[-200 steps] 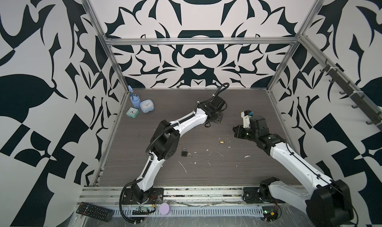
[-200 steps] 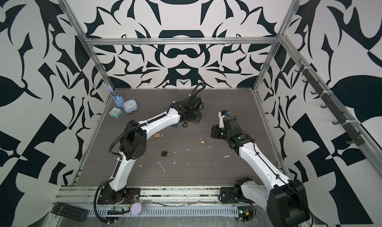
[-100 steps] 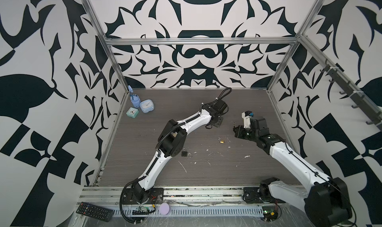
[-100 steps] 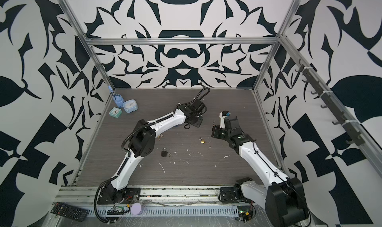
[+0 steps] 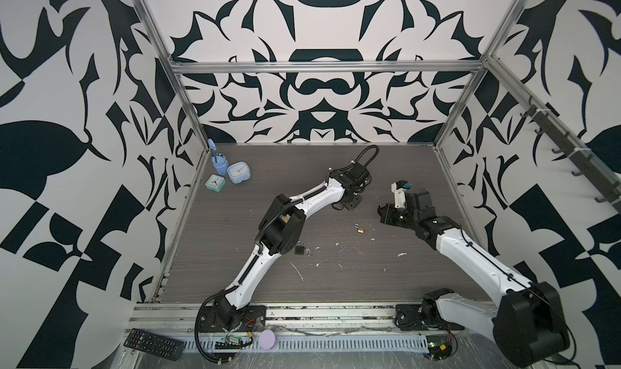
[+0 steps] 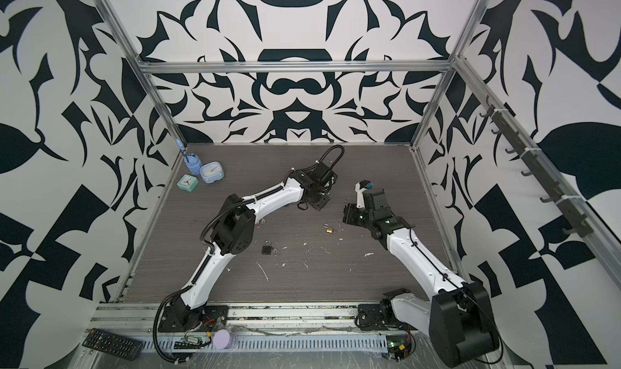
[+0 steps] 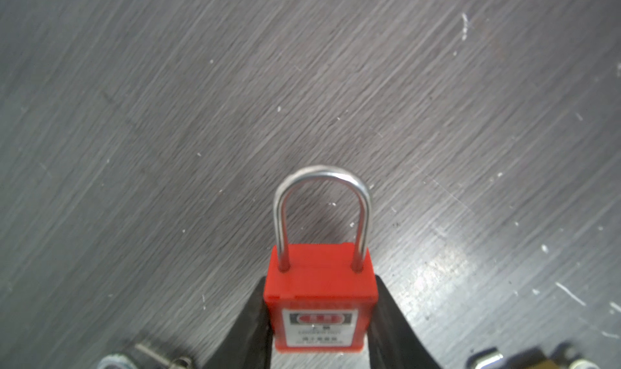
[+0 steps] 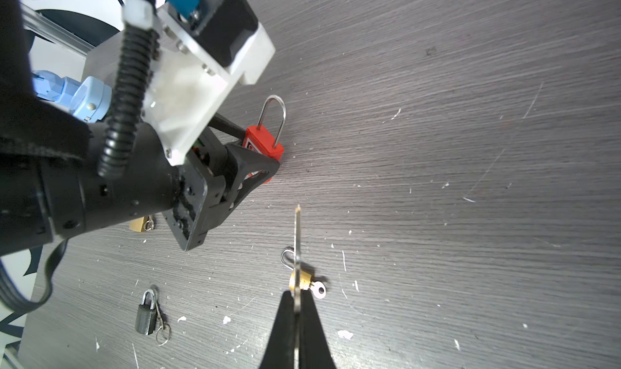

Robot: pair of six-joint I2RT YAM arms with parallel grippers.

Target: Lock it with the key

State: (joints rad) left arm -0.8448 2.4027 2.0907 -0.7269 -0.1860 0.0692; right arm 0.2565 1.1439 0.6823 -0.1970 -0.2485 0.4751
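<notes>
Dark grey wood-grain tabletop [image 5: 218, 266], scratched and flecked white; black-and-white patterned walls [image 5: 67, 115]. Blue alarm clocks [image 5: 238, 173] sit in the far-left corner. The left arm stretches toward centre-back, left gripper [image 8: 260, 149] clamped on the red padlock [image 7: 319, 276], both shackle legs seated. The right arm reaches in low, right gripper [image 8: 297, 295] pinching the key [image 8: 297, 243], which is apart from the padlock.

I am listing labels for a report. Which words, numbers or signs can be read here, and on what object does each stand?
Nothing is surely readable.
On the red padlock, the white label bears a red oval sign and print lines, too blurred to read.
On the blue alarm clock and the teal alarm clock, dial marks are too small.
On the remote control, button marks are too small.
</notes>
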